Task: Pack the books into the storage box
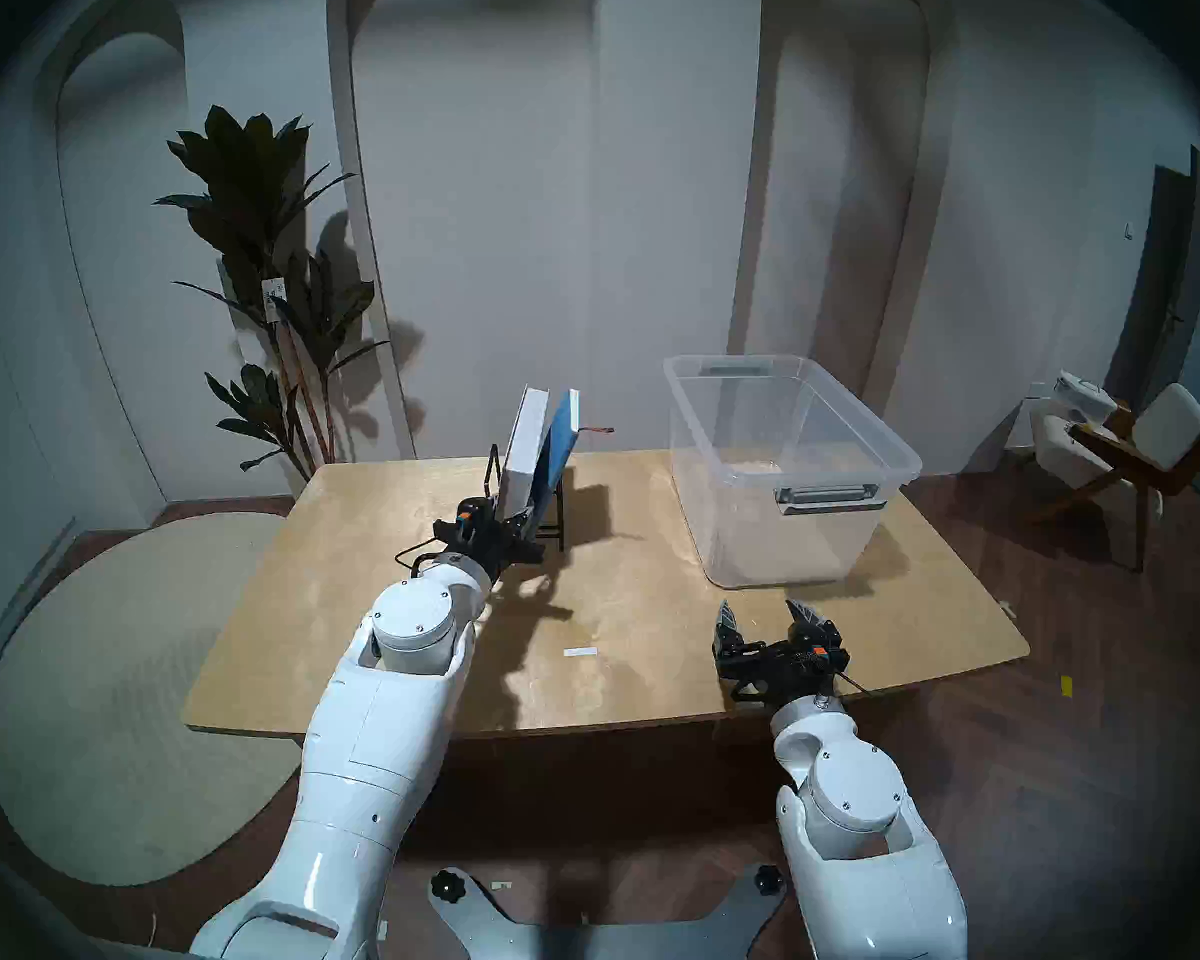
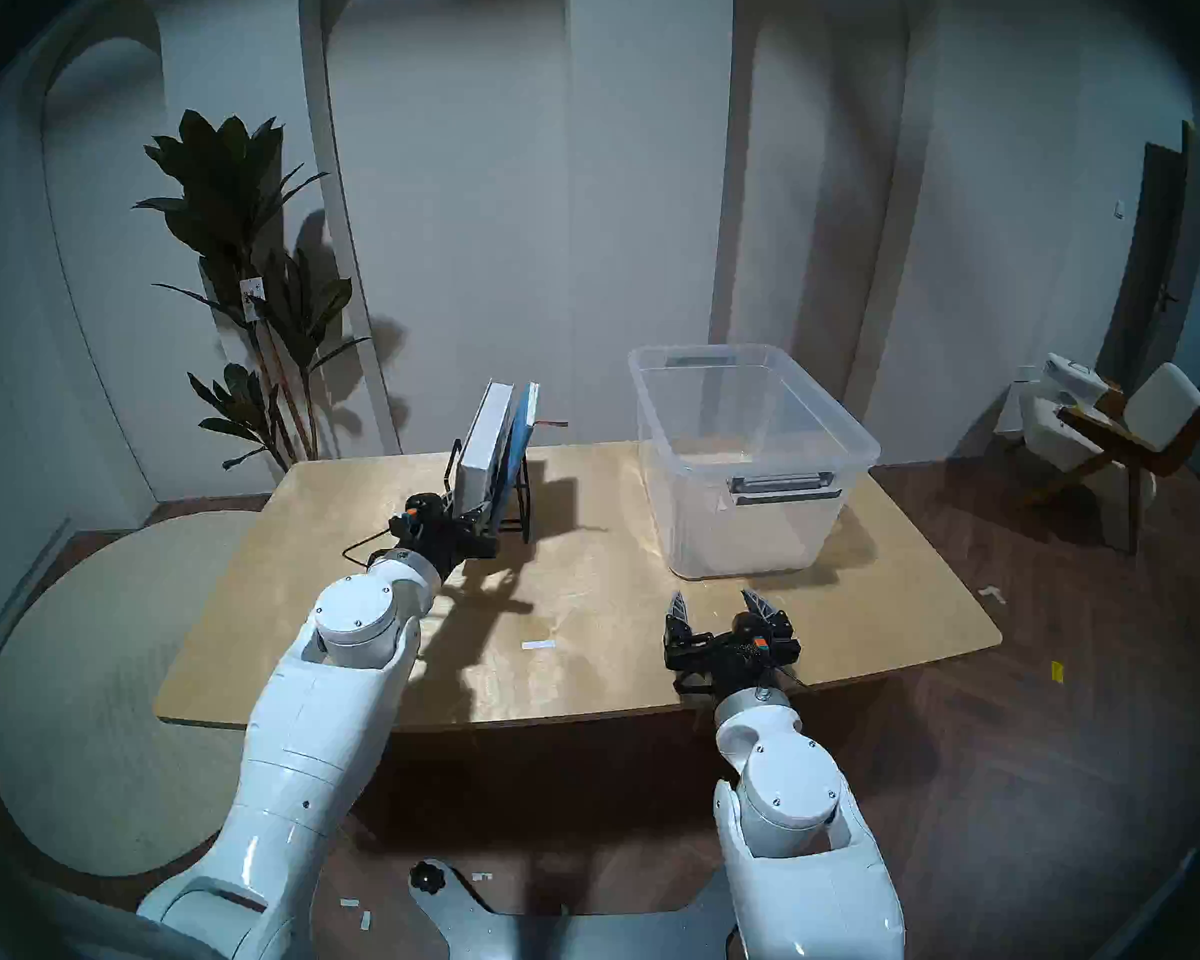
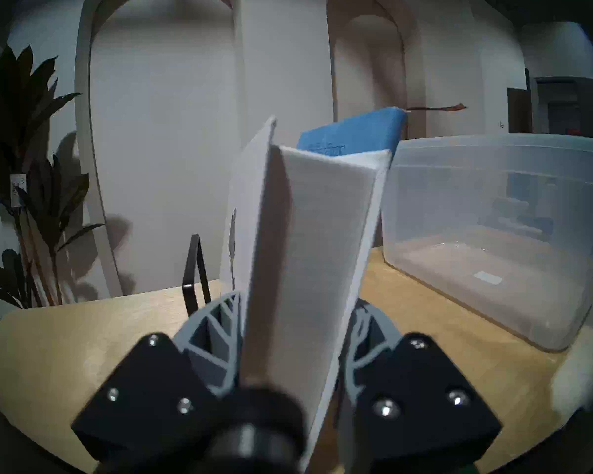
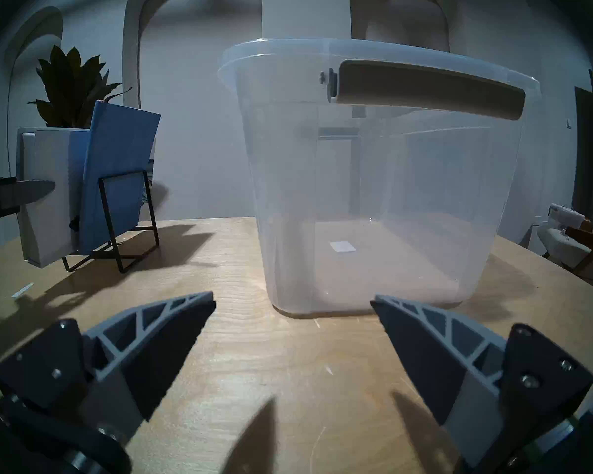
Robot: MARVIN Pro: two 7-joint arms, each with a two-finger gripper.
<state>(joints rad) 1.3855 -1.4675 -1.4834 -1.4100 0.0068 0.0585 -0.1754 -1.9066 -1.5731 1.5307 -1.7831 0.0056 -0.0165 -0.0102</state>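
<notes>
Two books stand upright in a black wire rack [image 1: 559, 515] at the table's far middle. The thick white book [image 1: 524, 446] is on the left, and the thinner blue book [image 1: 561, 432] leans against it, a reddish ribbon sticking out of its top. My left gripper [image 1: 514, 522] is shut on the white book's [image 3: 308, 240] near lower edge, one finger on each cover. The clear storage box [image 1: 777, 550] stands empty at the far right. My right gripper [image 1: 767, 612] hovers open just in front of the storage box [image 4: 374, 189], holding nothing.
A small white tape strip [image 1: 580, 652] lies on the wooden table [image 1: 375, 661] between my arms. A tall plant [image 1: 265, 259] stands behind the table's left corner. A chair [image 1: 1130, 446] sits on the floor to the right.
</notes>
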